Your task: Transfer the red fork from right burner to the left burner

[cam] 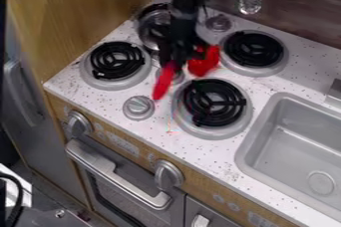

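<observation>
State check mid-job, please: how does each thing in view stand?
Gripper: lowered over the stove.
Red fork: partly hidden, can't confirm held.
Second red patch: beside the gripper, possibly the fork's other end.
Burner coils: dark, not glowing.
Oven door: shut.
Knob: setting unclear.

A toy kitchen [203, 187] stands against a dark wood-grain wall [299, 12] on my remote feed.
I see a tan wood panel [86, 12] rising at upper left, a grey sink [313, 144] set into the speckled white counter [223, 155], an oven door [133, 198] with a silvery handle [116, 176] below, and dim grey surfaces beyond the unit's left side.
</observation>
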Motion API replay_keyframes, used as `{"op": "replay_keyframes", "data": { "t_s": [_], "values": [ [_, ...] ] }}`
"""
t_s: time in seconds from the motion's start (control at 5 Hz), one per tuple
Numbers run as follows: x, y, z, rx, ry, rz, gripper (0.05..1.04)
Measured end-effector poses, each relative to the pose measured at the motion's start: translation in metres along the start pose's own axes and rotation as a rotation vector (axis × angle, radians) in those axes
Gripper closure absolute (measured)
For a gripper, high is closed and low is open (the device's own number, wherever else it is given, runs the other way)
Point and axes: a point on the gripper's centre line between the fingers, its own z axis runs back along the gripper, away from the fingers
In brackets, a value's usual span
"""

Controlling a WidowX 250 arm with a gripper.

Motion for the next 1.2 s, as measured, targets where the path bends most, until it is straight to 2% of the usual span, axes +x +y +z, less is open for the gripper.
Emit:
{"op": "replay_keyframes", "data": {
  "t_s": [0.2,0.4,0.6,0.8,1.0,1.2],
  "values": [
    [0.015,0.045,-0.025,0.062,0.053,0.054,0.768],
    [0.032,0.073,-0.051,0.040,0.073,0.042,0.768],
    [0.044,0.095,-0.068,0.124,0.106,0.040,0.768],
    [0.052,0.106,-0.070,0.132,0.102,0.065,0.768],
    [0.051,0.109,-0.069,0.141,0.115,0.064,0.768],
    [0.047,0.109,-0.070,0.146,0.106,0.026,0.709]
  ]
}}
